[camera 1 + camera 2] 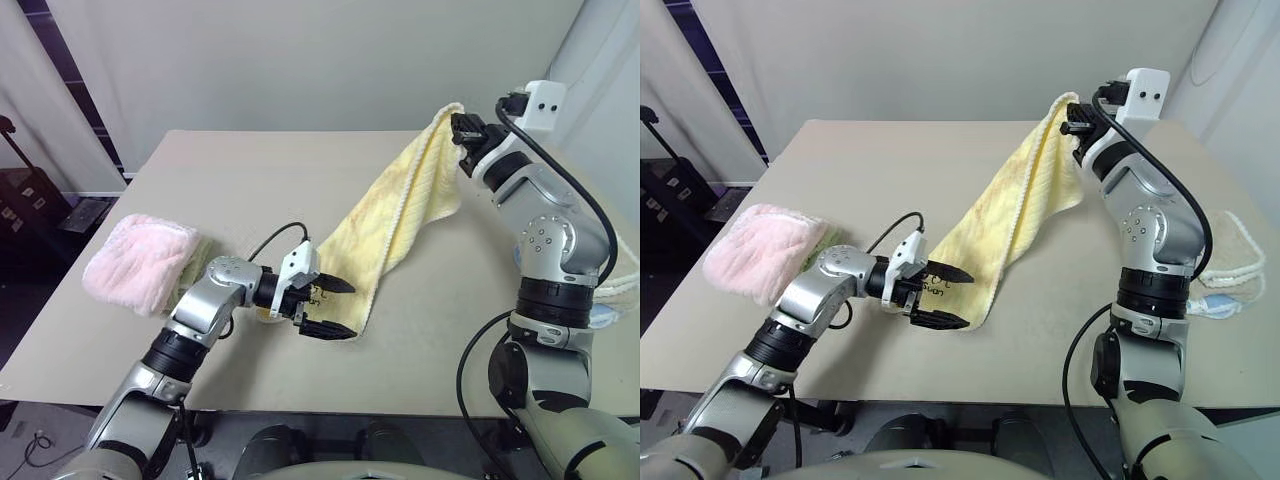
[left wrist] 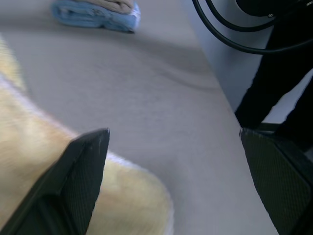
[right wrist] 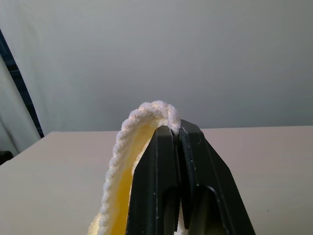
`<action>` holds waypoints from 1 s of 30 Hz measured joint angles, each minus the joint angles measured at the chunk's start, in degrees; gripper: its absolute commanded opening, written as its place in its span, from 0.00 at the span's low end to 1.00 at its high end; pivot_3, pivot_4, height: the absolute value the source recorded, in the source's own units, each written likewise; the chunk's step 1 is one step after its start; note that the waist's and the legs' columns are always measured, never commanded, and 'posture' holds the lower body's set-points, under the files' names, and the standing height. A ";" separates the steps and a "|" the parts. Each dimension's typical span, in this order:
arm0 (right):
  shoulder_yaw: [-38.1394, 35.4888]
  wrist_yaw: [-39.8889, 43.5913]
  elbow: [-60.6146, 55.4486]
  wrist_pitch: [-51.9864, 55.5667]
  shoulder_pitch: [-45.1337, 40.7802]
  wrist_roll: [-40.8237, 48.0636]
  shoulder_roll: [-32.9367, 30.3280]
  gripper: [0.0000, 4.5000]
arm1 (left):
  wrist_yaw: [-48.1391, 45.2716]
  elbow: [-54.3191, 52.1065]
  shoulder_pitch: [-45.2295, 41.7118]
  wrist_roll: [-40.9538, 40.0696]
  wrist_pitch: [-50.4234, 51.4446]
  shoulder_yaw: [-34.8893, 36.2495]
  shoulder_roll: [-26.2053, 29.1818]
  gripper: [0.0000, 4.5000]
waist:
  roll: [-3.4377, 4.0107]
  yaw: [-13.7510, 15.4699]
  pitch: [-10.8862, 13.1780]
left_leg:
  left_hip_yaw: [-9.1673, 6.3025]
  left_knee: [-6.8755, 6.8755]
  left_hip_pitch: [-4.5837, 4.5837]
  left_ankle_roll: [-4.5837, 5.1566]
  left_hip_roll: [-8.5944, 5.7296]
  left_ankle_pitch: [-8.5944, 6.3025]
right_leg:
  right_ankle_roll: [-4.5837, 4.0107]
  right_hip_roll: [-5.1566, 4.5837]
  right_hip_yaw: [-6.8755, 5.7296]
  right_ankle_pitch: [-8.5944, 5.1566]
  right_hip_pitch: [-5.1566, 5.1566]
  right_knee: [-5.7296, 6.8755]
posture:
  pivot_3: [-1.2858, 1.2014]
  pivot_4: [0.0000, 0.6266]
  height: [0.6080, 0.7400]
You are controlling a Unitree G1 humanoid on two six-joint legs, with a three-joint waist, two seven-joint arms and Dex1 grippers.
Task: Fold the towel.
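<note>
**Inspector:** Right end effector (image 1: 462, 130) is clenched on the top edge of the towel (image 1: 395, 225), holding that end raised above the bench (image 1: 250, 170). Left end effector (image 1: 328, 308) is spread wide and grips nothing; it sits low, at the towel's bottom corner, one finger over the cloth and one over bare bench.

**Supervisor:** Which relation governs the next move?

**Inspector:** The towel's long axis. It runs on a slant from the raised right end effector down to the bench in front of the left one, where the lower end rests. The left arm is plainly the nearer to that free corner. In my judgement the corner must be caught before any fold can be made.

**Supervisor:** Do the views differ?

**Inspector:** Yes. The right wrist view confirms the pinch: whitish hem curls over the closed fingertips (image 3: 171, 134). The left wrist view shows the yellow corner just inside one finger, and a folded blue cloth (image 2: 95, 14) farther along the bench. The head views add a pink towel (image 1: 140, 262), well apart.
</note>
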 measured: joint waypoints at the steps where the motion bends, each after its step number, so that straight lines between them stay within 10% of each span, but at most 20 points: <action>1: 0.00 -0.05 0.00 0.00 0.02 -0.02 -0.01 0.01 | -0.19 -0.19 -0.17 -0.01 1.49 -0.63 0.28 1.00 | 0.00 0.00 0.00 | 0.00 0.00 0.00 0.00 0.00 0.00 | 0.00 0.00 0.00 0.00 0.00 0.00 | 0.52 0.00 1.00; 15: 0.02 -0.44 -0.27 0.10 2.20 -0.26 -0.73 0.01 | 4.93 -8.67 0.62 3.44 6.87 -4.91 3.16 1.00 | -0.01 0.06 0.01 | -0.01 0.01 0.00 -0.07 0.00 -0.03 | -0.01 -0.03 0.00 0.00 0.00 0.04 | 0.52 0.00 1.00; 30: 0.40 -0.57 -0.34 0.07 2.91 -0.86 -1.61 0.01 | 6.60 20.50 -3.16 12.14 -16.20 -7.68 -6.94 1.00 | 0.00 0.24 -0.03 | 0.00 0.12 0.09 0.18 0.00 -0.21 | -0.02 -0.18 -0.17 0.01 0.02 0.03 | 0.52 0.00 1.00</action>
